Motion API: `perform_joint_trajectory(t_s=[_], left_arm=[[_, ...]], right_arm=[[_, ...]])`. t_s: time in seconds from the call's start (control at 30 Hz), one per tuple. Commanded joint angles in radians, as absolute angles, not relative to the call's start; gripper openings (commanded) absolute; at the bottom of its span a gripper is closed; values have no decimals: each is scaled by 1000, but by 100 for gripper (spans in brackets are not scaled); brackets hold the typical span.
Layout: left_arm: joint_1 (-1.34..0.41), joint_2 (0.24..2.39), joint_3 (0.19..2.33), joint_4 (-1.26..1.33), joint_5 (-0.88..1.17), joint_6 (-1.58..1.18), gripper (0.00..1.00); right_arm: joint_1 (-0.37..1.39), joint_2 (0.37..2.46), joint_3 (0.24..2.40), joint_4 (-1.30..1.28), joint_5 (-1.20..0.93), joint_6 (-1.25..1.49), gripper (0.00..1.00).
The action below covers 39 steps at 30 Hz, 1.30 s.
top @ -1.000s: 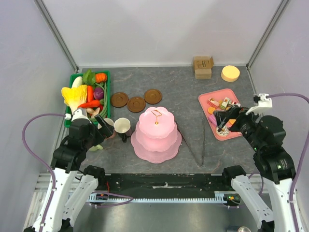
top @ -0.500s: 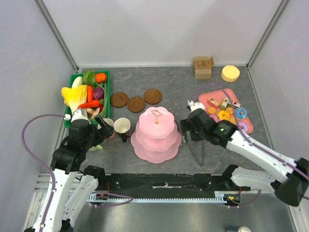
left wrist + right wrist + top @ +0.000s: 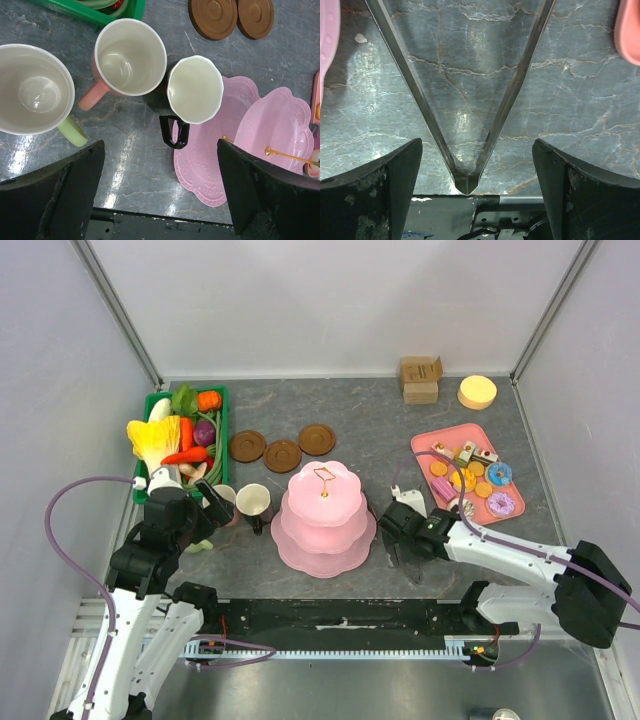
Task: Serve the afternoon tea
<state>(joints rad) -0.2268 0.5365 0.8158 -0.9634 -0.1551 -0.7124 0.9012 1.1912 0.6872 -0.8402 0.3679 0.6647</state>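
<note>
Right arm: right gripper point(image 3: 475, 160) is low over the table point(image 3: 370, 420) by the near edge, just right of the pink tiered stand point(image 3: 325, 505). Its jaws are spread wide and grip nothing. The fingers point(image 3: 370, 200) stand on either side of the joined end of the metal tongs point(image 3: 512, 90), apart from both legs. The tongs lie flat, their legs fanning out toward the far edge.

Left arm: left gripper point(image 3: 160, 165) hangs near the left edge above the mugs, jaws wide apart and empty.

- Pale mug point(image 3: 35, 90), pink mug point(image 3: 131, 57) and dark mug point(image 3: 195, 90) stand upright in a row. The dark one is just beside the stand's bottom plate.
- Three brown saucers point(image 3: 282, 455) lie beyond the stand, unstacked.
- Pink tray point(image 3: 447, 437) by the right edge holds the orange biscuits point(image 3: 438, 468) and the purple donut point(image 3: 501, 504).
</note>
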Motion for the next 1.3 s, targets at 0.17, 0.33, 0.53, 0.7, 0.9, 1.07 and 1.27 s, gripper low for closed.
perform_joint_trajectory(t_s=[0.17, 0.33, 0.53, 0.7, 0.9, 1.07, 1.27], left_arm=[[-229, 548, 810, -954, -179, -703, 99], [-229, 552, 811, -956, -176, -698, 99], [-229, 558, 810, -954, -178, -701, 99], [-229, 566, 810, -954, -178, -703, 99], [-227, 571, 810, -954, -181, -704, 98], [-229, 574, 815, -963, -192, -704, 98], [-230, 575, 816, -968, -199, -709, 98]], right_arm=[[905, 1218, 598, -623, 431, 759, 98], [902, 1243, 562, -585, 472, 827, 98], [879, 1181, 499, -529, 494, 893, 98], [831, 1102, 450, -496, 471, 874, 98], [813, 1127, 449, -454, 452, 819, 98], [772, 1215, 489, -396, 420, 763, 98], [739, 1285, 526, -350, 439, 697, 98]])
